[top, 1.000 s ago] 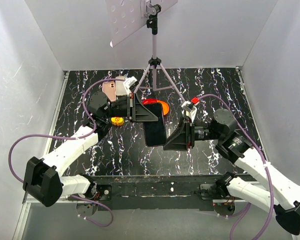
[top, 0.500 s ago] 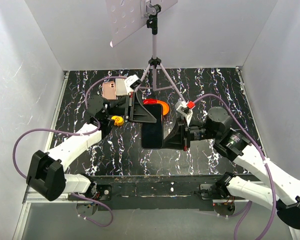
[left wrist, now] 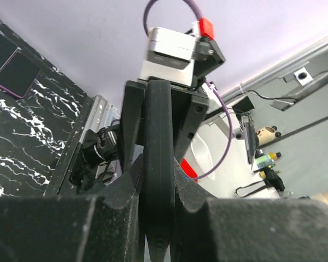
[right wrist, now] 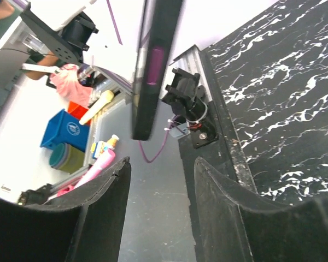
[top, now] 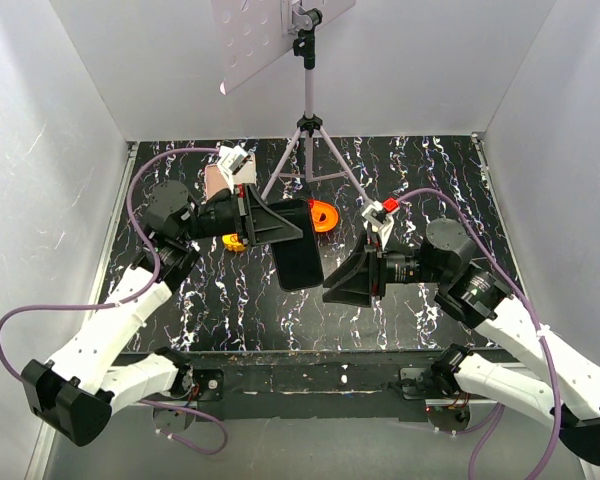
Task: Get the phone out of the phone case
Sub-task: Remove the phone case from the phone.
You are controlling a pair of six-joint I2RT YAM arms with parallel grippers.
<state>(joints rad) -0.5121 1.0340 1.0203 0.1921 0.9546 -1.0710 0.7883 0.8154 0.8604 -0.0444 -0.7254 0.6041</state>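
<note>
The black phone in its case (top: 296,256) is held above the table, screen side up in the top view. My left gripper (top: 280,228) is shut on its upper end. In the left wrist view the phone (left wrist: 157,136) shows edge-on, clamped in my left gripper (left wrist: 157,188). My right gripper (top: 332,284) is open just to the right of the phone's lower end, apart from it. In the right wrist view the phone (right wrist: 153,65) hangs edge-on beyond my open right gripper (right wrist: 161,164), with nothing between the fingers.
A tripod (top: 308,140) stands at the back centre with an orange object (top: 323,214) by its foot. A yellow object (top: 235,241) and a pink phone-like thing (top: 215,178) lie under my left arm. Two dark phones (left wrist: 13,68) lie on the marbled black table (top: 430,180).
My left arm has pulled back to the left, carrying the phone slightly left and up. My right gripper has opened wider and stands open beside the phone.
</note>
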